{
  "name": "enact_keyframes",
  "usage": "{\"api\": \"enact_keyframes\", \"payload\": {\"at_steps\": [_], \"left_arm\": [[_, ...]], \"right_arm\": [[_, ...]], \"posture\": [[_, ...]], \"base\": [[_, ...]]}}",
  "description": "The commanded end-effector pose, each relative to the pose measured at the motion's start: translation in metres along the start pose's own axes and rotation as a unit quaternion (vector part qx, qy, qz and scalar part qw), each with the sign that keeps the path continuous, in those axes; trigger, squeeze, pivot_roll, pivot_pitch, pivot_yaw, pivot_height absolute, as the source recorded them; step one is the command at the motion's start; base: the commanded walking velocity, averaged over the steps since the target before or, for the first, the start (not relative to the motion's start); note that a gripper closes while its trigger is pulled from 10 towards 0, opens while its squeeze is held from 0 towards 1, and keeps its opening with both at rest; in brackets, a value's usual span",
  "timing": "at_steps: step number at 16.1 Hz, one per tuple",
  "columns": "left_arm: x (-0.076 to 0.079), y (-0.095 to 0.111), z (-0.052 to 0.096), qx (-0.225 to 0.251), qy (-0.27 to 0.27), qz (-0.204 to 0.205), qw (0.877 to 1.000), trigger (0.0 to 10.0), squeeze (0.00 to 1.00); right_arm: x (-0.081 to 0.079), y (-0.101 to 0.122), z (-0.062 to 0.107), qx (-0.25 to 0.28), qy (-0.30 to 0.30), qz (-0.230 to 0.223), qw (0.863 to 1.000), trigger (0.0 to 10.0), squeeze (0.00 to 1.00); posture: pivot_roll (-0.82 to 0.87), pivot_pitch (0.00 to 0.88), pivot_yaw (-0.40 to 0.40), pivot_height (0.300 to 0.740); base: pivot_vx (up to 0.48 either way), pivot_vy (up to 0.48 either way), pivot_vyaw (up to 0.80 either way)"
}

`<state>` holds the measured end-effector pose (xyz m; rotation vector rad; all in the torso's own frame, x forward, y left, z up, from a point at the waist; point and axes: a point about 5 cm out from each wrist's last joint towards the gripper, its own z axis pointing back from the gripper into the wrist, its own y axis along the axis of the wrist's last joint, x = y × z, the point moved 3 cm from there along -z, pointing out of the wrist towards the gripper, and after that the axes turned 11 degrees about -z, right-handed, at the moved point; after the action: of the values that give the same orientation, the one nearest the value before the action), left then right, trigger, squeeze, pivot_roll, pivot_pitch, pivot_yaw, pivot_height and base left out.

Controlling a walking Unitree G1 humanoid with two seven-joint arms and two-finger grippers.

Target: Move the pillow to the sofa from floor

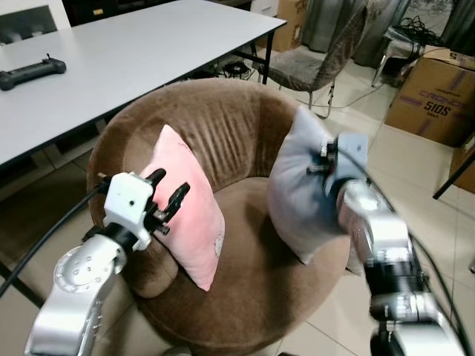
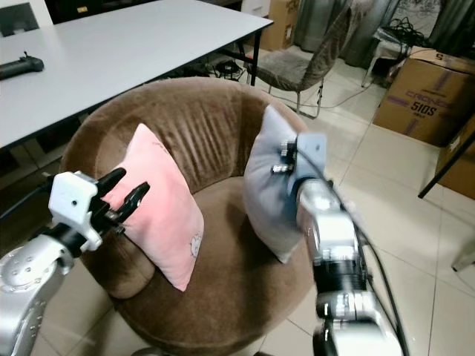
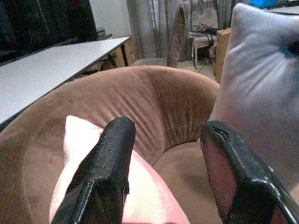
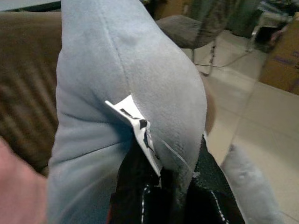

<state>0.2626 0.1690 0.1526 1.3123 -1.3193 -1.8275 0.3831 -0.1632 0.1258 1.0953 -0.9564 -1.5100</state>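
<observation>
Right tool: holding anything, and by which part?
Yes. The right tool is shut on the grey pillow, pinching its seamed edge beside the white tag. The left tool is open, holding nothing.

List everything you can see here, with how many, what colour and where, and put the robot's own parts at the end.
Round sofa chair: one, brown, centre.
Pink pillow: one, leaning on the seat's left side.
Grey pillow: one, in the air over the seat's right side, held in the right claw.
Table: one, white, behind the sofa on the left.
Controller: one, black, on the table's left edge.
Chair: one, grey-brown, behind the sofa.
Cardboard boxes: three, brown, on the floor, two far right and one behind the chair.
Left claw: black fingers open, beside the pink pillow.
Right claw: black fingers pinching the grey pillow's edge by its white tag.
</observation>
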Motion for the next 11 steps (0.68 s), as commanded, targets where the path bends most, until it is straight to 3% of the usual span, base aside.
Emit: {"api": "enact_keyframes", "payload": {"at_steps": [1, 2, 4, 5, 6, 9, 11], "left_arm": [[0.002, 0.004, 0.002, 0.005, -0.017, -0.001, 1.0, 10.0, 0.05], [0.004, 0.004, 0.009, 0.0, -0.034, -0.005, 0.999, 10.0, 0.06], [0.007, 0.005, 0.015, -0.005, -0.048, -0.008, 0.999, 10.0, 0.05], [0.01, 0.006, 0.021, -0.01, -0.064, -0.005, 0.998, 10.0, 0.06], [0.011, 0.006, 0.023, -0.012, -0.07, -0.005, 0.997, 10.0, 0.05], [0.025, 0.012, 0.035, -0.015, -0.12, 0.001, 0.993, 10.0, 0.05], [0.031, 0.016, 0.041, -0.015, -0.13, 0.004, 0.991, 10.0, 0.05]], "right_arm": [[0.005, 0.021, -0.005, 0.029, -0.018, -0.018, 0.999, 10.0, 0.0], [0.002, 0.027, -0.016, 0.015, -0.028, -0.06, 0.998, 10.0, 0.0], [-0.012, 0.032, -0.026, -0.002, -0.013, -0.101, 0.995, 10.0, 0.0], [-0.038, 0.031, -0.033, -0.034, 0.009, -0.141, 0.989, 10.0, 0.0], [-0.046, 0.031, -0.034, -0.041, 0.015, -0.144, 0.989, 10.0, 0.0], [-0.11, 0.034, -0.032, -0.082, 0.072, -0.19, 0.976, 10.0, 0.0], [-0.132, 0.042, -0.028, -0.09, 0.089, -0.227, 0.966, 10.0, 0.0]], "posture": [[0.19, 0.0, -0.078, 0.74], [0.19, 0.0, -0.091, 0.74], [0.2, 0.0, -0.11, 0.74], [0.21, 0.0, -0.126, 0.74], [0.22, 0.0, -0.134, 0.74], [0.22, 0.0, -0.169, 0.74], [0.22, 0.0, -0.188, 0.74]], "base": [[0.0, 0.0, 0.0], [0.0, 0.0, 0.0], [0.0, 0.0, 0.0], [0.0, 0.0, 0.0], [0.0, 0.0, 0.0], [0.0, 0.0, 0.0], [0.0, 0.0, 0.0]]}}
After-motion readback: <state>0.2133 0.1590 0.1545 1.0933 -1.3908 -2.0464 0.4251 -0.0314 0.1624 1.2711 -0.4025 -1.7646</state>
